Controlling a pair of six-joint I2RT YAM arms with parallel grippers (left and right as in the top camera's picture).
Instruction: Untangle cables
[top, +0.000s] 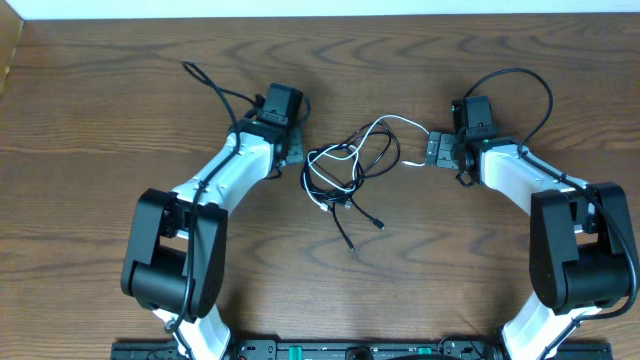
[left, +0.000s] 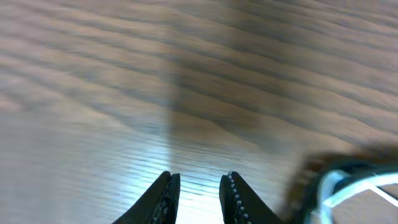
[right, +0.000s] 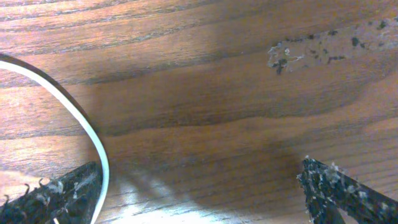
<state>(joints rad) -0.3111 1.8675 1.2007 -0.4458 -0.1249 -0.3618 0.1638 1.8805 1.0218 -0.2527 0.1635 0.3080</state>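
White cable (right: 94, 134) just beside right tool (right: 199, 180).

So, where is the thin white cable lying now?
In the overhead view the thin white cable lies mid-table, tangled with the black cables, one end beside the open right gripper.

The only thing in my way is the knot of cables (top: 345, 170) mid-table, between my two grippers. Its white cable (right: 93, 134) curves just beside one finger (right: 56, 196) of my right gripper (right: 199, 186). The rest of that wide gap, and the table (top: 100, 120) around the knot, is bare wood.
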